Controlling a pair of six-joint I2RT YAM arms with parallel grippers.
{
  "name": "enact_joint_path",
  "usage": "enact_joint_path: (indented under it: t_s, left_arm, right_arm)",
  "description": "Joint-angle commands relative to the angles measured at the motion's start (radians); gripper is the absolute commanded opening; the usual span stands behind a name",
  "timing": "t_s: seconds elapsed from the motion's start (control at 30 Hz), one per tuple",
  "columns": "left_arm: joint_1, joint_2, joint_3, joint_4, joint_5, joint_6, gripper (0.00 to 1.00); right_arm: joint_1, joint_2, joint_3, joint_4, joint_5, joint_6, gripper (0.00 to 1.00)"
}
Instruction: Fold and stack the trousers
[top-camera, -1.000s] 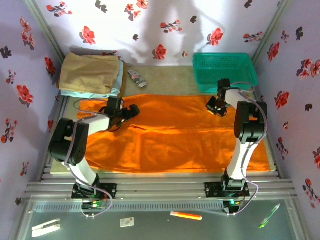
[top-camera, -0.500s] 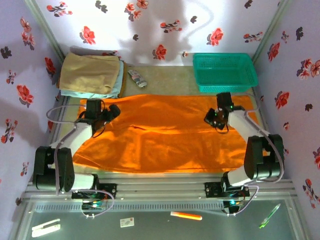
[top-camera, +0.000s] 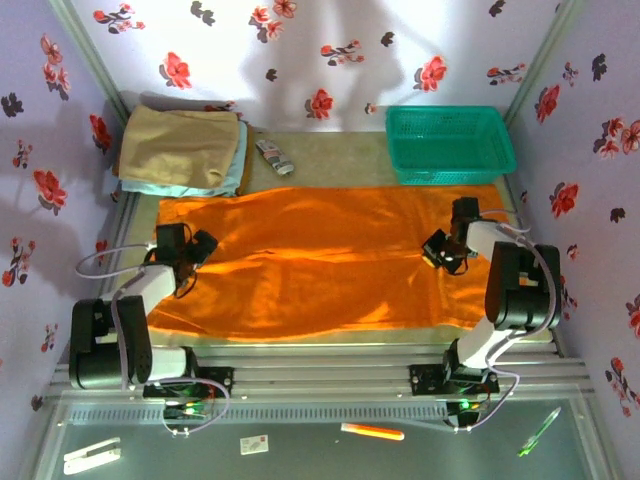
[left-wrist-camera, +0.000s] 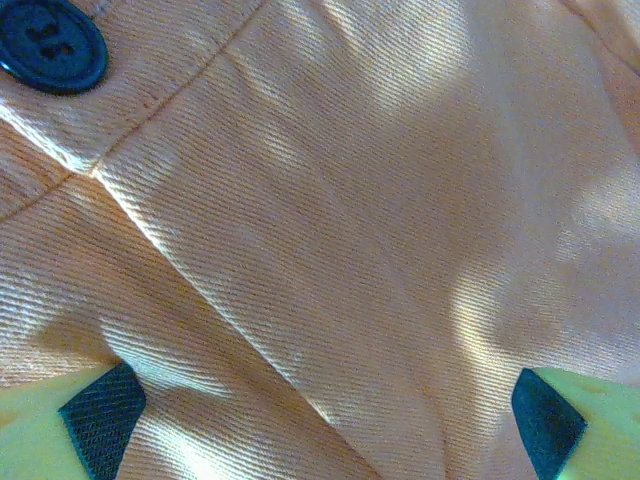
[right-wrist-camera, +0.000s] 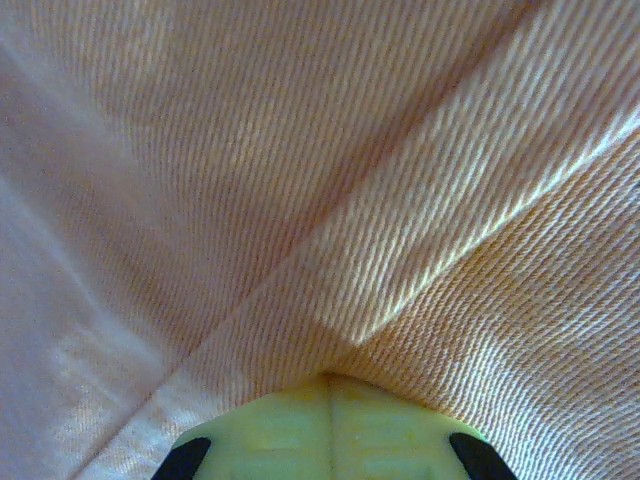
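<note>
Across the middle of the table (top-camera: 330, 160), from 9 o'clock to 3 o'clock: the trousers (top-camera: 320, 260), bright orange twill, lying flat and long, waistband end at 9 o'clock as judged by the dark button (left-wrist-camera: 50, 45) on a stitched band in the left wrist view. Status: spread out, with no crosswise fold visible; folding and stacking both appear to be left. Left end effector (top-camera: 197, 247): low over the waistband end, fingers (left-wrist-camera: 100, 415) spread wide with cloth beneath and nothing gripped. Right end effector (top-camera: 438, 252): on the cloth toward 3 o'clock, fingers (right-wrist-camera: 300, 430) pressed together, creases running to their tip, so it looks to be pinching a fold of the trousers. Likely stack site at 11 o'clock: tan folded garment (top-camera: 180, 145) lying on a light blue folded garment (top-camera: 240, 160). At 1 o'clock: green basket (top-camera: 450, 176), its near wall just beside the far edge of the trousers. Between stack and basket: small patterned object (top-camera: 273, 155), identity unclear. Surface: pale beige, bare along the far strip. Room: lavender walls (top-camera: 300, 50) printed with red and dark flowers on three sides. At 6 o'clock, below the arm bases: grey ledge holding an orange marker (top-camera: 372, 432) and a green pen (top-camera: 538, 432).
</note>
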Motion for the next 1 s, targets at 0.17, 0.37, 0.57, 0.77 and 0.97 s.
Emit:
enact_joint_path:
  t_s: [0.17, 0.37, 0.57, 0.77, 0.97]
  left_arm:
    - [0.025, -0.175, 0.052, -0.228, -0.028, -0.008, 1.0]
    - [0.047, -0.409, 0.098, -0.54, -0.057, -0.061, 1.0]
    - [0.207, -0.571, 0.018, -0.788, -0.073, -0.17, 1.0]
    - [0.472, -0.626, 0.018, -0.948, -0.105, -0.155, 1.0]
    - [0.515, -0.532, -0.066, -0.817, -0.124, -0.258, 0.9]
  right_arm:
    - [0.006, -0.15, -0.035, -0.058, 0.037, -0.036, 0.16]
    - [0.145, -0.348, -0.05, -0.122, 0.044, -0.036, 0.32]
    - [0.242, -0.348, -0.003, -0.161, 0.005, -0.043, 0.33]
    - [0.292, -0.324, 0.003, -0.171, 0.003, -0.063, 0.33]
    - [0.315, -0.32, 0.007, -0.179, 0.002, -0.063, 0.32]
